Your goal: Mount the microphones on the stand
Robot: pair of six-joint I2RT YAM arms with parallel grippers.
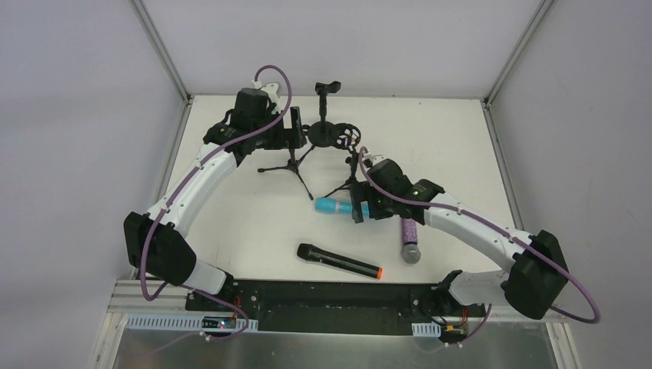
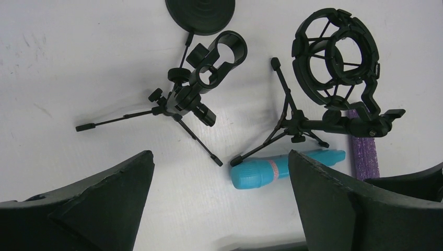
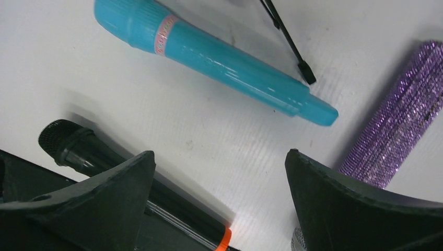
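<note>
Top external shows three microphones lying beside three stands.

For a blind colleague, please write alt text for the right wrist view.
A turquoise microphone lies across the top of a white table, seen past the open right tool. A glittery purple microphone lies at right and a black microphone with an orange ring at lower left; a stand leg ends near the turquoise one.

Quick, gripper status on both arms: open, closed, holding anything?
Left gripper: open, holding nothing.
Right gripper: open, holding nothing.
</note>
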